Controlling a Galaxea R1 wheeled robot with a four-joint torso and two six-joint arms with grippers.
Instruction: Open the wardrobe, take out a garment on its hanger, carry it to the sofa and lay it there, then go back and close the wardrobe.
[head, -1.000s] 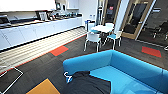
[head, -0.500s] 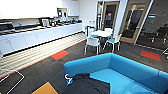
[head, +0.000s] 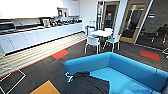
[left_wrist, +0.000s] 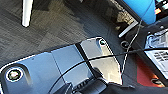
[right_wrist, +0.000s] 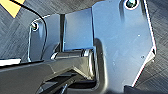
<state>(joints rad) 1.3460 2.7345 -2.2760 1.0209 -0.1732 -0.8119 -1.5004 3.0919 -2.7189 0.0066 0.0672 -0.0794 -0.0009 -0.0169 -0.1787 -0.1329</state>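
one bright blue sofa (head: 130, 72), curved, low-backed, on dark carpet. one black garment (head: 86, 83), limp, lying on the sofa's near end, partly over the seat's edge. just beside it, a pale hanger (head: 68, 77) poking out at the shirt's side. several white chairs (head: 93, 41) round a white table (head: 101, 33) beyond the sofa. long white kitchen counter (head: 37, 35) along the far wall. orange floor patches (head: 60, 53) between counter and sofa. left and right pincers: cannot tell whether apart or together.

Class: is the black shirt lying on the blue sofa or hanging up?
Lying down: the black shirt sprawls limp across the blue sofa's near end.
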